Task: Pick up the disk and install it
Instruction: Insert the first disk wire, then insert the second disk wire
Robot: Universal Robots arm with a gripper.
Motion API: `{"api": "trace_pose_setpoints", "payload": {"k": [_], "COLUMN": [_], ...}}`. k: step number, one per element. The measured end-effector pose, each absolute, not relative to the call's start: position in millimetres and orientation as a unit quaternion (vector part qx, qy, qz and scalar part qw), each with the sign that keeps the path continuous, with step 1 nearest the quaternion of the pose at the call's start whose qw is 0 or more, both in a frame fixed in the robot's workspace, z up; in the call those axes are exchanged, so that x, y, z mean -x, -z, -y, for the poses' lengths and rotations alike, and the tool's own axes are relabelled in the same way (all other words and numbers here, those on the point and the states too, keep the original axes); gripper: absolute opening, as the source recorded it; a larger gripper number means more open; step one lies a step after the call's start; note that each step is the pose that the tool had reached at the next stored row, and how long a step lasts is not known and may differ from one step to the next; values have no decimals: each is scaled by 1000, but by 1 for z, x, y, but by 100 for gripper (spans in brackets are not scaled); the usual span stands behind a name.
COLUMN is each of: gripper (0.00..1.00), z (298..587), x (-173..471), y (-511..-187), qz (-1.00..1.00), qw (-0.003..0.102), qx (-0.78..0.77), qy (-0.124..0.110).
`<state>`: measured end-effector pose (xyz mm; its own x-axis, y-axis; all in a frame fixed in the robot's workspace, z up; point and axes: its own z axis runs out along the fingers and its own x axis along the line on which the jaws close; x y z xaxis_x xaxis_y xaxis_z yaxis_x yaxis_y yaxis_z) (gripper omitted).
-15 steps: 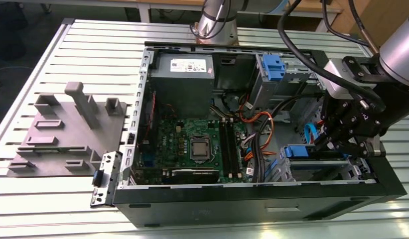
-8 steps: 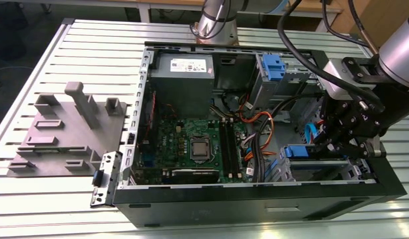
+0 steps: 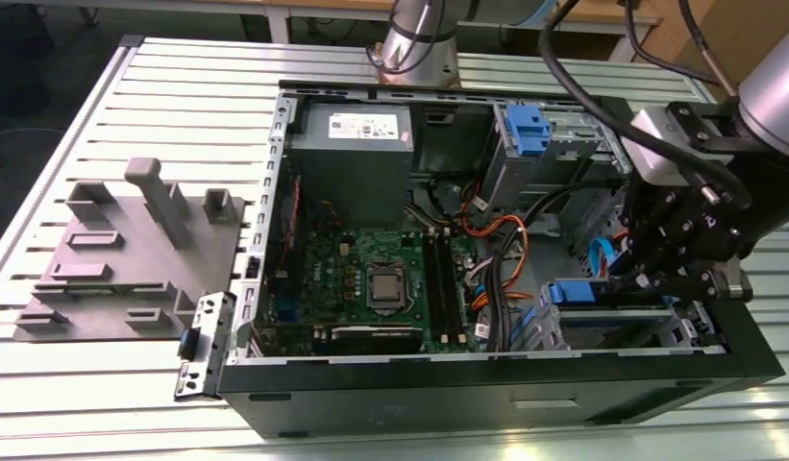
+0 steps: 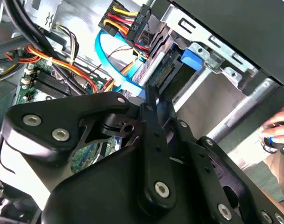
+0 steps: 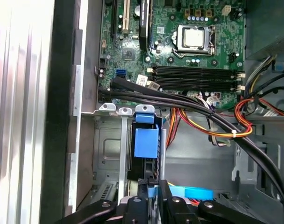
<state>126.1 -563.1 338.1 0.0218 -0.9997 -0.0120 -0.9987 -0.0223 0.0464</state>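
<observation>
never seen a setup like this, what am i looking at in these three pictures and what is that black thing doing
This is a robot arm working inside an open computer case that lies on a slatted metal table. The exterior view comes from a camera off the arm; both wrist views come from cameras riding on the arm near its gripper.

The black thing is the gripper, the arm's hand. In the exterior view it reaches down into the case's drive bay, at that view's right. In the first wrist view the gripper sits right at the disk, which stands on edge in the metal bay with its blue rail showing. Whether the fingers clamp it, I cannot tell.

Also inside are the green motherboard and coloured cables. A grey fixture lies beside the case.
</observation>
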Motion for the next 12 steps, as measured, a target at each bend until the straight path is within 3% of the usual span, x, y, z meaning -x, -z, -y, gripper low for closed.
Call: {"api": "trace_pose_setpoints", "payload": {"k": [12], "gripper": [24], "z": [563], "x": [-126], "y": [-356], "qz": [699], "qw": [12], "qx": [-715], "qy": [21]}}
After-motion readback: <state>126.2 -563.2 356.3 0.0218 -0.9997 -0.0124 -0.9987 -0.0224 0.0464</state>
